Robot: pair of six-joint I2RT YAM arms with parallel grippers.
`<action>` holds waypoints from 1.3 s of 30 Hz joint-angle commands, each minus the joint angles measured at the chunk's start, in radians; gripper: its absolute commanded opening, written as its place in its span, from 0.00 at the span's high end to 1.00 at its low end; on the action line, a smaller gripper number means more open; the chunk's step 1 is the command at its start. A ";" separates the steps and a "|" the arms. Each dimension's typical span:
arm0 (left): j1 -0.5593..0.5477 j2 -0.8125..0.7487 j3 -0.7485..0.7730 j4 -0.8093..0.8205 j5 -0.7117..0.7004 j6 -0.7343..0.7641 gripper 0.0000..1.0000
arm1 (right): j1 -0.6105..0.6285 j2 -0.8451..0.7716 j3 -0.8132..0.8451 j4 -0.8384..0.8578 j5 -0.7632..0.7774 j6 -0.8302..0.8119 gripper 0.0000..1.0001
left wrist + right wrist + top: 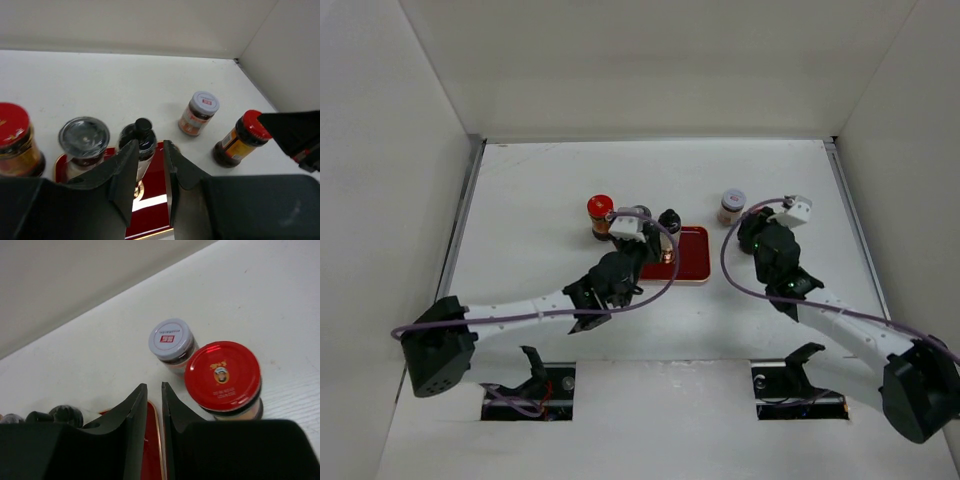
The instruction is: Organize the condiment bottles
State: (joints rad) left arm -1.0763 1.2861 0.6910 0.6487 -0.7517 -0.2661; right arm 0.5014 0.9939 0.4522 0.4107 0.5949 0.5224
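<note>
In the left wrist view a red-capped jar (pixel 12 140), a silver-lidded jar (pixel 84 139) and a slim black-topped bottle (pixel 142 134) stand in a row at the far edge of the dark-red tray (pixel 150 200). My left gripper (pixel 151 145) hovers over the tray just short of the slim bottle, jaws a little apart and empty. A grey-lidded jar (pixel 200 112) and a second red-capped jar (pixel 240 140) stand on the table to the right. My right gripper (pixel 154 386) is beside that red-capped jar (pixel 222 375) and the grey-lidded jar (pixel 171 340), jaws narrowly apart and empty.
From above, the tray (pixel 692 258) lies mid-table with my left gripper (pixel 655 247) over it and my right gripper (pixel 753 232) just to its right. White walls enclose the table. The grey-lidded jar (pixel 732 207) stands behind the right gripper.
</note>
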 commanded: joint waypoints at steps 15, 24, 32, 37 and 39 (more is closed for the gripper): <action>0.178 -0.274 -0.446 0.216 -0.029 -0.183 0.53 | -0.149 0.592 0.804 -0.642 -0.181 -0.243 0.01; 0.186 -0.219 -0.481 0.278 -0.018 -0.217 0.41 | -0.192 0.716 0.872 -0.754 -0.296 -0.303 0.03; 0.192 -0.188 -0.481 0.281 -0.018 -0.219 0.38 | -0.197 0.808 0.893 -0.724 -0.339 -0.314 0.13; 0.190 -0.160 -0.487 0.325 -0.011 -0.222 0.37 | -0.195 0.798 0.870 -0.644 -0.277 -0.320 0.29; 0.190 -0.166 -0.490 0.325 -0.005 -0.220 0.36 | -0.195 0.781 0.873 -0.619 -0.247 -0.325 0.35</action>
State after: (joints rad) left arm -0.8906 1.1233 0.2119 0.9016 -0.7712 -0.4747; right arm 0.3088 1.8019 1.3075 -0.3016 0.2951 0.2096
